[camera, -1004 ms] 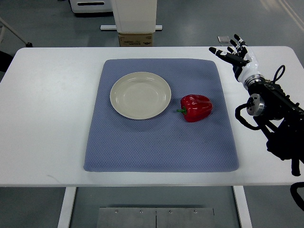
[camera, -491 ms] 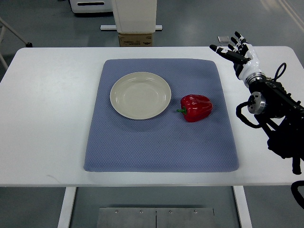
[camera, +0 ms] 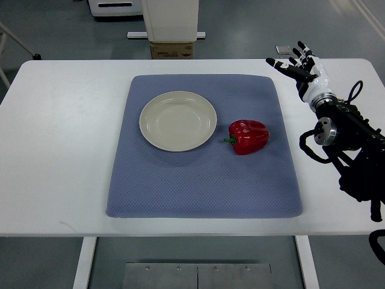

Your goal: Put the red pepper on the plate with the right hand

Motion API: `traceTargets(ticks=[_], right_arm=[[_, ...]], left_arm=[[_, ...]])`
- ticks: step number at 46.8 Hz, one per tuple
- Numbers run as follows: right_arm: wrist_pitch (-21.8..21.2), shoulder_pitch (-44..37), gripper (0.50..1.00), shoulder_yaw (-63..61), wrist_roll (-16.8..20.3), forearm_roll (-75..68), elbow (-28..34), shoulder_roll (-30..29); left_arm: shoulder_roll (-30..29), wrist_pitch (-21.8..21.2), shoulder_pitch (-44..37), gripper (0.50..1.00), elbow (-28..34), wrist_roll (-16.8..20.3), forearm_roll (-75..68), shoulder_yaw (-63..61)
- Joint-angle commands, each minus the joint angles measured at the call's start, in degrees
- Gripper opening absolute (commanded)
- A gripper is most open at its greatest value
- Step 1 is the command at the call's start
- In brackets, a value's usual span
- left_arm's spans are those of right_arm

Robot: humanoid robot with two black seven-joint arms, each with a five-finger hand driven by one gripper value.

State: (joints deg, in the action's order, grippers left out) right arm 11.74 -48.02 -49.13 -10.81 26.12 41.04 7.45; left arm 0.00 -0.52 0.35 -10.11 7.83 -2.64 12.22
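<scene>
No legible text — none anywhere.

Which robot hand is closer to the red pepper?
Right. The right hand hovers open beyond the mat's far right corner, up and right of the red pepper. The left hand isn't in view.

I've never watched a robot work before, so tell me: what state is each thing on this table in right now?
red pepper: on its side on the mat, untouched
plate: empty, upright
blue mat: flat on the table
right hand: open, holding nothing, at the table's far right
</scene>
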Motion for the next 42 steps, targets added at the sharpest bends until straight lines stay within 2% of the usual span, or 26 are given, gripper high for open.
traceTargets(ticks=[1, 25, 37, 42], right_arm=[[-0.2, -0.1, 1.000, 0.0, 0.1, 0.0, 0.0, -0.1], [-1.8, 0.1, 1.000, -0.6, -0.1, -0.5, 0.1, -0.2], [-1.8, 0.6, 1.000, -0.5, -4.8, -1.2, -0.2, -0.3], [-1.8, 0.7, 1.000, -0.4, -5.3, -1.2, -0.3, -0.4]], left_arm=[[0.0, 0.0, 0.0, 1.000, 0.0, 0.0, 0.0, 0.0], [0.0, 0.0, 0.0, 1.000, 0.0, 0.0, 0.0, 0.0], [0.0, 0.0, 0.0, 1.000, 0.0, 0.0, 0.0, 0.0], [0.0, 0.0, 0.1, 1.000, 0.0, 0.0, 0.0, 0.0]])
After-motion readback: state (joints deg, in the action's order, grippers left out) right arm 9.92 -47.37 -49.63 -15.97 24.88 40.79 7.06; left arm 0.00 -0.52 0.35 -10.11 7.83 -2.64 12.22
